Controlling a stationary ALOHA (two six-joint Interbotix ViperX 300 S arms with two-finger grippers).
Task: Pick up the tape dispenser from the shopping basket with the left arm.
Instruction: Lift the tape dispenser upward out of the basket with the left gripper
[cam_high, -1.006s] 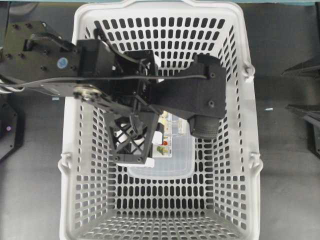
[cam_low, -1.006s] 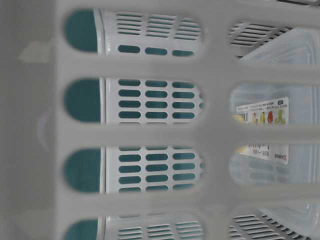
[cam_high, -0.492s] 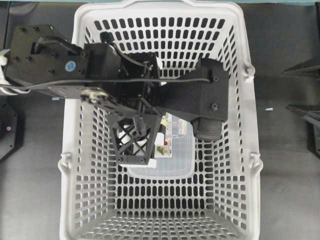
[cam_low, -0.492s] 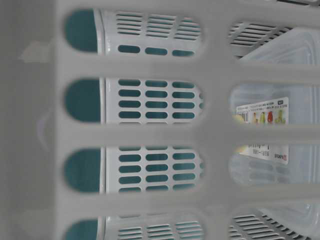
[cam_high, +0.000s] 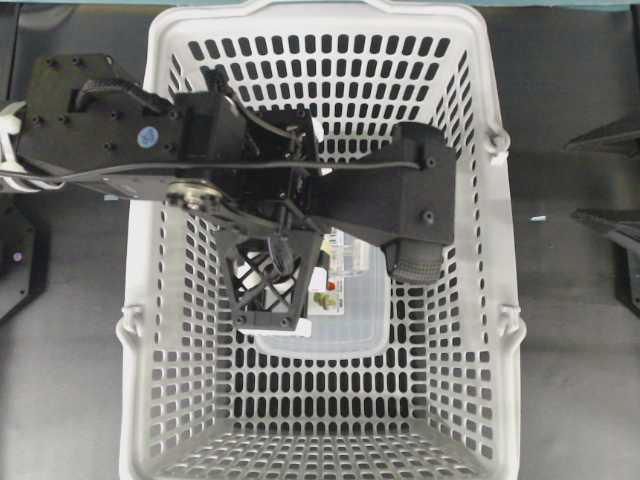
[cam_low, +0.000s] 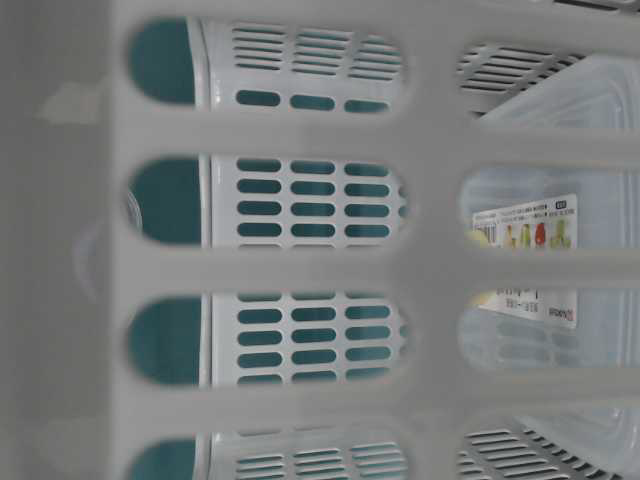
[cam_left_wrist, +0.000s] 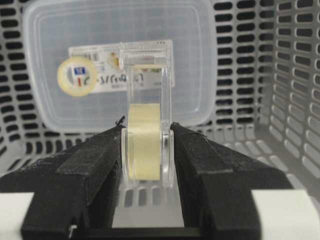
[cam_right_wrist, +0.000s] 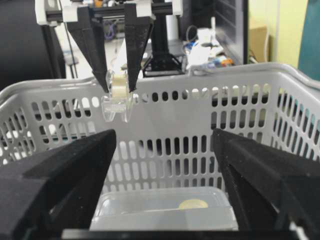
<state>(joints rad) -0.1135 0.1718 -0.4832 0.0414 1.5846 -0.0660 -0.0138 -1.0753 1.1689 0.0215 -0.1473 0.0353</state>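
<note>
My left gripper (cam_left_wrist: 146, 155) is shut on the tape dispenser (cam_left_wrist: 145, 120), a small clear piece with a yellowish tape roll pinched between the black pads. In the right wrist view the left gripper (cam_right_wrist: 117, 89) holds the dispenser (cam_right_wrist: 117, 100) in the air, level with the far rim of the shopping basket (cam_right_wrist: 200, 85). In the overhead view the left arm reaches over the light-grey basket (cam_high: 310, 15) and its fingers (cam_high: 265, 285) point down; the dispenser is visible there. My right gripper (cam_right_wrist: 165, 175) is open and empty, outside the basket at the overhead view's right edge (cam_high: 592, 180).
A big clear tub with a printed label (cam_high: 350, 320) lies on the basket floor under the left gripper. It also shows in the left wrist view (cam_left_wrist: 190, 75), the right wrist view (cam_right_wrist: 165, 210) and the table-level view (cam_low: 520, 200), behind the slotted wall (cam_low: 300, 130).
The left arm has shifted slightly to the right over the basket, still holding the dispenser. The tub and the basket have not moved.
</note>
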